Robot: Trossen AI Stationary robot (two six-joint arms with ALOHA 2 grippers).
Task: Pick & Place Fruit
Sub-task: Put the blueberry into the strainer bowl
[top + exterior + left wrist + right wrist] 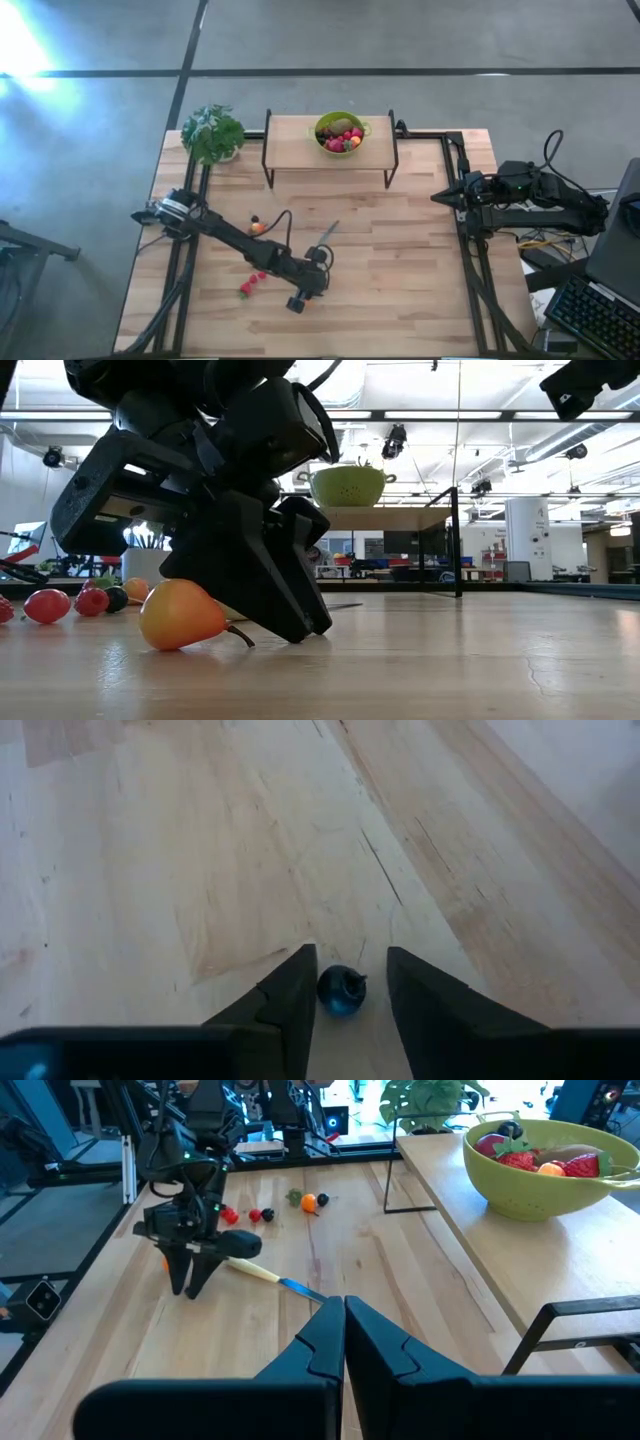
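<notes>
A small dark blue berry [341,992] lies on the wooden table between the fingers of my left gripper [350,955], which slants down at the table's near middle [298,300] and stands open. An orange-yellow pear-shaped fruit [180,615] rests on the table beside those fingers. More small fruit lies farther left: red pieces [250,285] and an orange and a dark one [257,225]. A green bowl [320,128] with several fruits sits on a raised shelf [290,140] at the back. My right gripper [344,1315] waits shut, high at the table's right edge. My left gripper has the dark berry between its two fingers, which come slanting down from the table's left. One finger [295,995] stands right at the berry's side; whether it touches, I cannot tell. The other finger [420,1000] is a small gap away. The berry rests on the table.
A pale-handled knife [328,232] lies on the table just behind my left gripper. A leafy potted plant [212,132] stands at the back left corner. The shelf's dark legs [390,170] stand on the table's far half. Bare wood stretches to the right.
</notes>
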